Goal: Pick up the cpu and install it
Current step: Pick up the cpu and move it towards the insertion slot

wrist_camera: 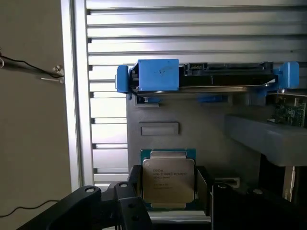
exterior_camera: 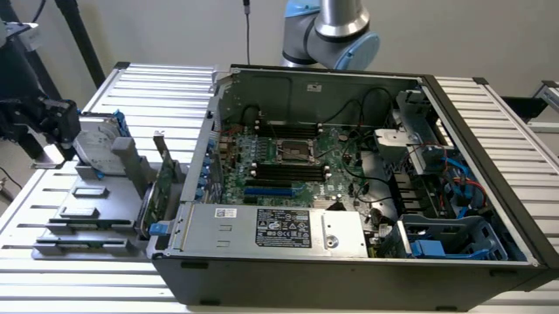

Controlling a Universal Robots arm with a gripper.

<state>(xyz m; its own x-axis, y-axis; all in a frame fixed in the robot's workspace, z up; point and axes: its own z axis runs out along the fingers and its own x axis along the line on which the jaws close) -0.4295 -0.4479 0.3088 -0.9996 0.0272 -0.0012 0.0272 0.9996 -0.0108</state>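
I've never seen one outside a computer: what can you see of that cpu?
The cpu is a small flat square: a silver-grey metal top with fine dark print, on a thin green board showing as a border. It is held flat, print up, above the grey holder, near the blue-railed hard drive. The claw has it between its fingers.

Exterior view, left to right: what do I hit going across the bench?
gripper → hard drive → green expansion card → CPU socket on the motherboard → blue drive caddy
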